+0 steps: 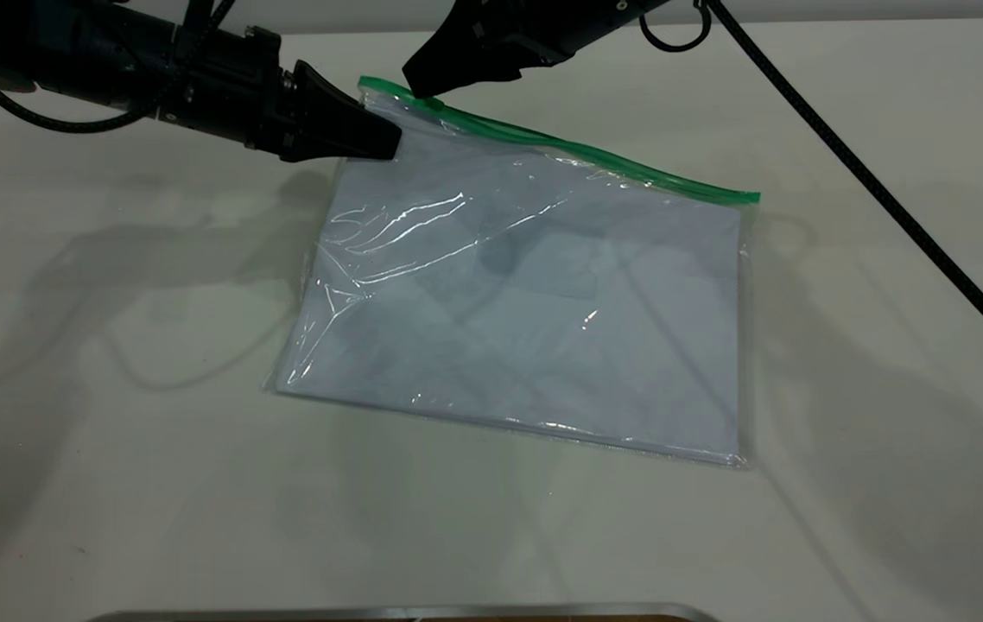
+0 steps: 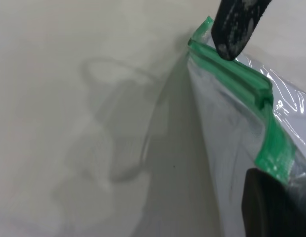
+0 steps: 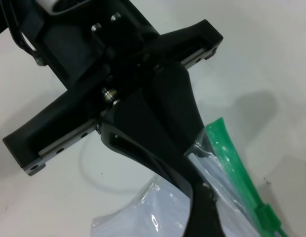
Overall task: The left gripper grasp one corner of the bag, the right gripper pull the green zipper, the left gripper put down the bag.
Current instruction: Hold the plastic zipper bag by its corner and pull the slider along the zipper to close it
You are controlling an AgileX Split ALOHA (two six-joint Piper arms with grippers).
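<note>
The clear bag (image 1: 535, 294) holds white sheets and lies on the table with its far left part lifted. Its green zipper (image 1: 561, 147) runs along the far edge, with the slider tab (image 1: 435, 104) near the left end. My left gripper (image 1: 381, 145) is shut on the bag just below the green-strip corner (image 1: 371, 91). In the left wrist view its dark jaw covers the plastic beside the zipper (image 2: 232, 74). My right gripper (image 1: 421, 88) hangs right above the zipper by the slider, its tip not touching the strip (image 2: 229, 49). The right wrist view shows the slider (image 3: 269, 217) and the left gripper (image 3: 143, 123).
The right arm's thick braided cable (image 1: 872, 181) crosses the table at the right, from the far edge to the right side. A metal edge (image 1: 405, 613) lies along the near border. White table (image 1: 111, 389) surrounds the bag.
</note>
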